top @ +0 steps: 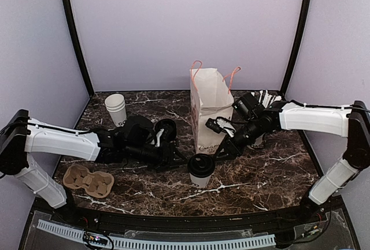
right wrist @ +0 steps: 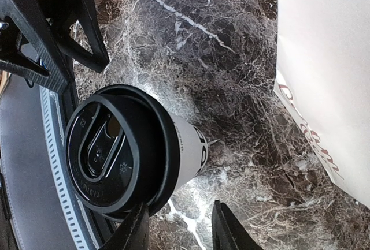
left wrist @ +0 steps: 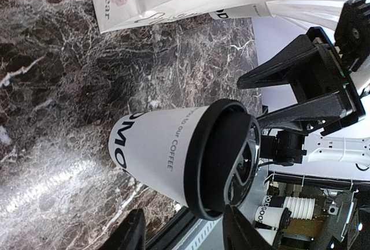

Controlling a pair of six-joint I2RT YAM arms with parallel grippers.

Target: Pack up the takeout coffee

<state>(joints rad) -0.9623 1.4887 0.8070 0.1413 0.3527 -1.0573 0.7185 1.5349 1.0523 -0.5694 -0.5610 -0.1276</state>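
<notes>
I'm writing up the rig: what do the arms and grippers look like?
The left arm and right arm have smooth white shells on their long links, black joints and a thin black cable alongside. The left gripper and right gripper are matte black, each with two flat, angular fingers.

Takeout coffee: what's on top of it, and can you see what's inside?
A black plastic lid caps the takeout coffee, seated on its rim. The lid and paper wall cover the inside, so any contents cannot be seen.
</notes>
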